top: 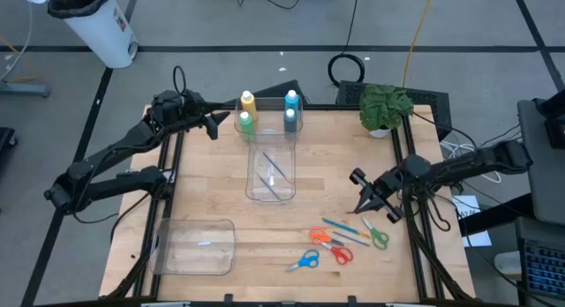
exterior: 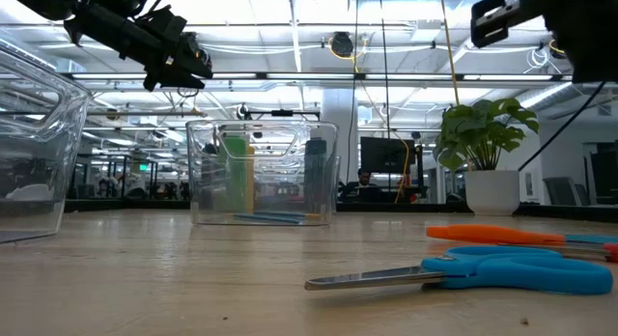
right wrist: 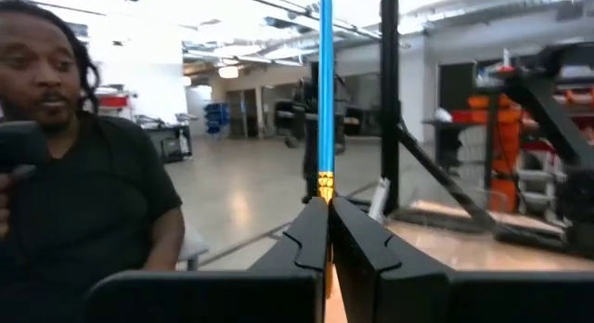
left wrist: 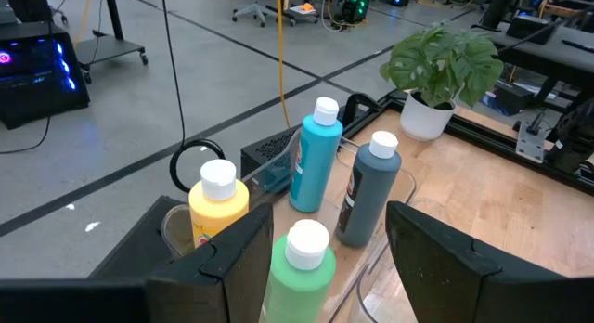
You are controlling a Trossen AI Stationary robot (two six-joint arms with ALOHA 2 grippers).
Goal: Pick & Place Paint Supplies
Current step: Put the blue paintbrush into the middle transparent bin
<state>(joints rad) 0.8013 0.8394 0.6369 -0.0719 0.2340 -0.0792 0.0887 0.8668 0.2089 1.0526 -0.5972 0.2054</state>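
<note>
- Four white-capped paint bottles clustered at the far end of the clear bin (top: 270, 170): yellow bottle (top: 248, 102) and green bottle (top: 245, 122) side by side with light blue bottle (top: 291, 101) and grey-blue bottle (top: 290, 119).
- Inside the clear bin, thin brushes (top: 273, 180) lying on the bottom, partly hard to make out through the plastic.
- Blue-handled brush (right wrist: 326, 91) pinched upright between the closed fingers of the right gripper (right wrist: 328, 232), well to the right of the clear bin and raised off the table (top: 221, 210).
- More thin brushes (top: 346, 232) flat on the wood, to the right of the clear bin and nearer the front edge, among four pairs of scissors: orange scissors (top: 330, 243), red scissors, blue scissors (top: 303, 262), green scissors (top: 377, 235).
- Left gripper (top: 214, 123) just left of the bottles at the far end of the clear bin, fingers apart and empty, green bottle straight ahead between them in the wrist view.
- Second clear container (top: 193, 247) at the front left, well apart from the clear bin.
- Potted plant (top: 385, 105) at the far right corner, beyond the clear bin.
- Person in a dark shirt (right wrist: 83, 193) behind the table in the right wrist view.
</note>
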